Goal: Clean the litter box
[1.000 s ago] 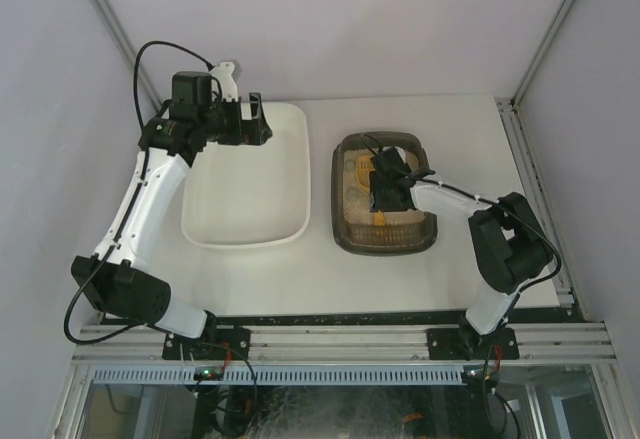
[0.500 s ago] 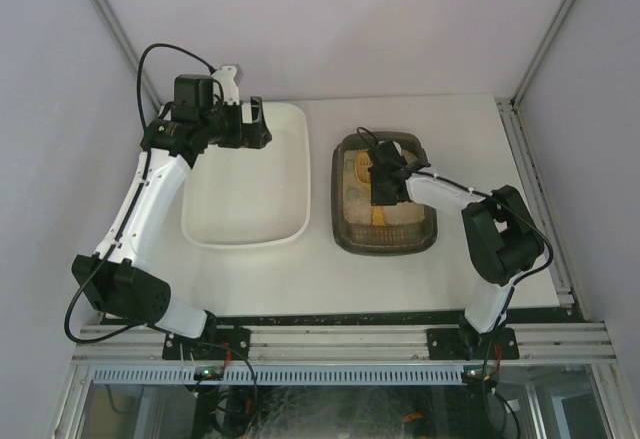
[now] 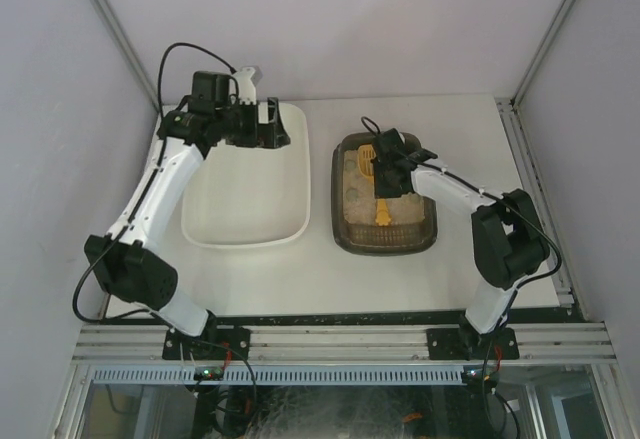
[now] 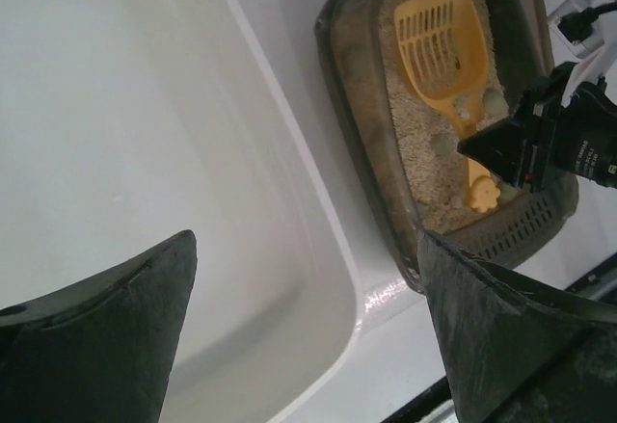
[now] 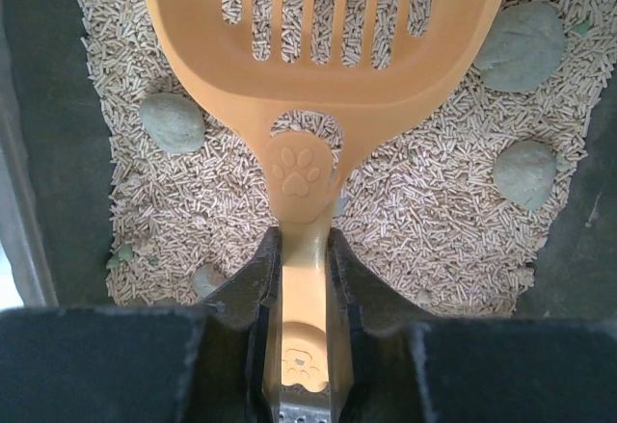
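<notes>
Right wrist view: right gripper (image 5: 303,250) had its jaws closed on the handle of the yellow scoop (image 5: 289,95), gripping it around the middle. The slotted blade lay flat on the pellets. Grey-green clumps (image 5: 521,45) sat loose on the litter at roughly 1, 3 and 9 o'clock from the handle neck, with none on the blade.

Top view: the litter box (image 3: 337,199) stood on the table (image 3: 400,279) at 3 o'clock from the white tub (image 3: 245,242), apart from it by a strip of bare table. The left gripper (image 4: 307,245) hung with its jaws spread wide above the tub's 12 o'clock end, holding nothing.

Risks, as judged:
- The grip was around the middle of the handle. Pushing the blade into the pellets could twist the scoop between the pads or let it slip.
- Nothing braced the litter box, so a hard push toward 12 o'clock could slide it.
- Round clumps could roll off a tilted blade and drop onto the table during the carry toward 9 o'clock.
- Too little shaking could carry clean pellets over as well.
</notes>
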